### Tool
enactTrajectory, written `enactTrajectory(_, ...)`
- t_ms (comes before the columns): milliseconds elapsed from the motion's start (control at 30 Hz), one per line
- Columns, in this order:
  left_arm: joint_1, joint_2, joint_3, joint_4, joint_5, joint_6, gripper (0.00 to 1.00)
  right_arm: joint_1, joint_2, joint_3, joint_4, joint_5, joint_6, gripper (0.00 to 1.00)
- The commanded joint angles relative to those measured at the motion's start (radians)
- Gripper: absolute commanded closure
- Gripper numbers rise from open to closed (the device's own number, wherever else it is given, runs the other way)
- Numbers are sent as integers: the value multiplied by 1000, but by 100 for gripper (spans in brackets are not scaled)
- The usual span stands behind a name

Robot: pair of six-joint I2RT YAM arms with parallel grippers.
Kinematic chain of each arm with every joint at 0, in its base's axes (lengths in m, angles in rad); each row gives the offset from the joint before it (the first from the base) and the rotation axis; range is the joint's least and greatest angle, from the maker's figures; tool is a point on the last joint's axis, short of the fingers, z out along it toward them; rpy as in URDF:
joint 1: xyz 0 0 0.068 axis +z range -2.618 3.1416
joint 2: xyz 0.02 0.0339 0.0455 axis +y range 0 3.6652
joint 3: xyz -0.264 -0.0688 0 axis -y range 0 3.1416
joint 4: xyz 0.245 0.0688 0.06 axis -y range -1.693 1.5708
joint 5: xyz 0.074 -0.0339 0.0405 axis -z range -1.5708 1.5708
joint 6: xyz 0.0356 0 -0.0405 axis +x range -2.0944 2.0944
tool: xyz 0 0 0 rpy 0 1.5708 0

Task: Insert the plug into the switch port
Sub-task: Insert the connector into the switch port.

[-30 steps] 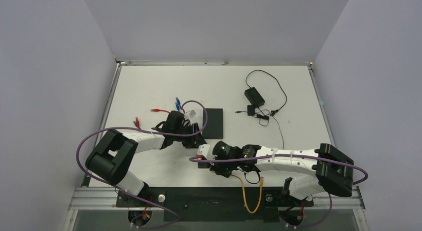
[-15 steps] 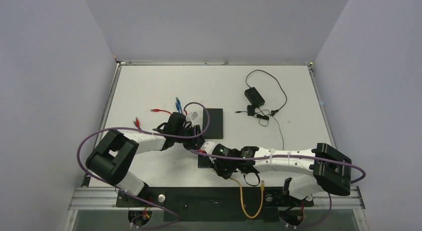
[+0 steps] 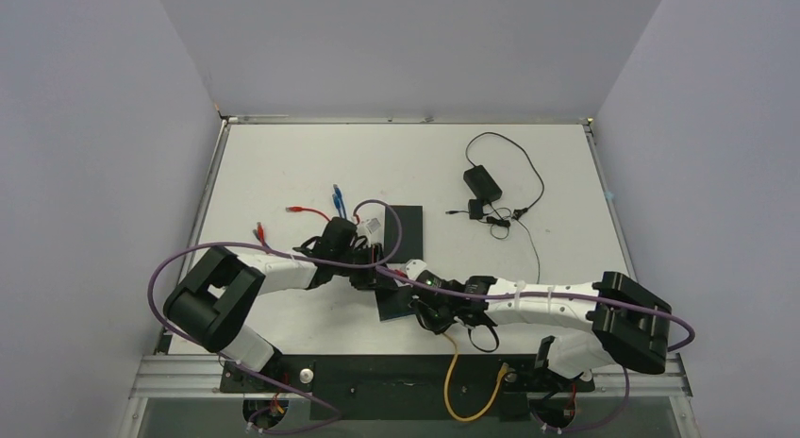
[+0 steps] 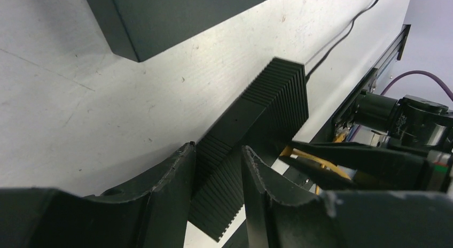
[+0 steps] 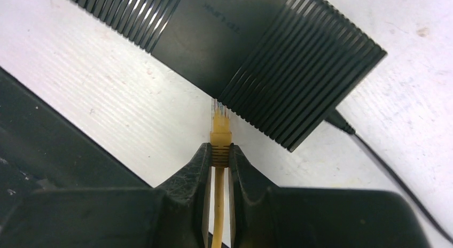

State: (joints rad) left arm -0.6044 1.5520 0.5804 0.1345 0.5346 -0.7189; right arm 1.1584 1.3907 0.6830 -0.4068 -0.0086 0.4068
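Near the desk's six o'clock edge, the left tool, half open, clamps the ribbed switch; the right tool pinches the yellow plug, tip at the switch wall. Off-line, it could jam or shove the switch. Both wrist views show that tip; overhead, arms hide it

Matt ribbed plastic switch, yellow plastic plug, scuffed white table
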Motion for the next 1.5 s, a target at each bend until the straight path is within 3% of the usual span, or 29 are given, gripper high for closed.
enactTrajectory(0,-17,-38,-8,21,-4,25,66,-34,-53,3,10,86,32,100)
enactTrajectory(300,-29,-91,-41,-6,-26,23,67,-76,-7,90,48,105,-28,100)
enactTrajectory(867,-18,-285,-131,-120,-107,6,67,-88,222,310,90,18,-175,100)
enactTrajectory(1133,-4,-412,-156,-246,-180,11,67,-50,169,228,62,-20,-193,100)
enactTrajectory(1467,19,-441,-123,-338,-236,18,67,10,92,128,44,-12,-174,100)
